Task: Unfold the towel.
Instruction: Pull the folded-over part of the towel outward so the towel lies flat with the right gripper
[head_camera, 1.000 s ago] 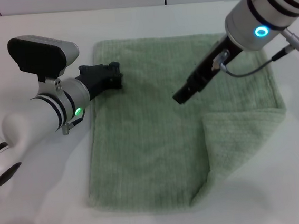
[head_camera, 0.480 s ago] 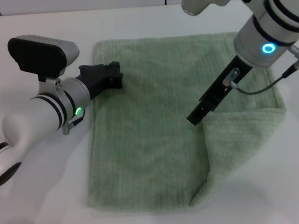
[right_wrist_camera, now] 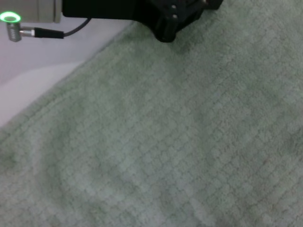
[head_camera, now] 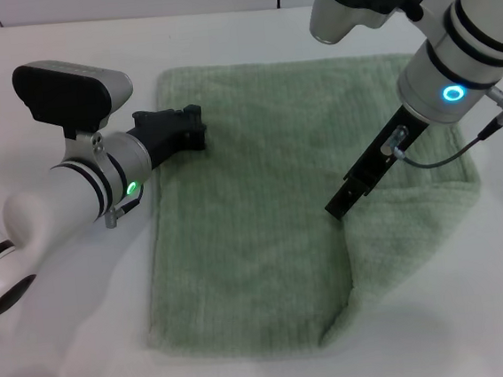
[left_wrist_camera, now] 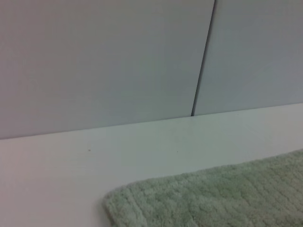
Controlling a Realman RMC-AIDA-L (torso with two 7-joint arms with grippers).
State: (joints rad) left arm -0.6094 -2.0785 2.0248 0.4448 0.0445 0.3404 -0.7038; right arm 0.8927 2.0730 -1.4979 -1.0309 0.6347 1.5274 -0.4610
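Currently, status by item:

Towel (head_camera: 253, 206): pale green terry cloth lying flat on the white table (head_camera: 71, 348), spread beneath both grippers. One corner is folded back over the cloth, forming a doubled flap (head_camera: 408, 236) on the robot's right near side.

Right gripper (head_camera: 342, 201): tip down at the inner corner of the folded flap, at or just above the cloth; contact cannot be confirmed. Finger state cannot be told from the views.

Left gripper (head_camera: 190, 127): resting at the far left edge of the towel, over its hem, well apart from the flap. Finger state cannot be told.

Left wrist view: shows the towel's far corner (left_wrist_camera: 208, 198) against the table and the wall panel (left_wrist_camera: 104, 61) beyond.

Right wrist view: shows ribbed towel surface, with the left gripper (right_wrist_camera: 177, 19) at its edge.
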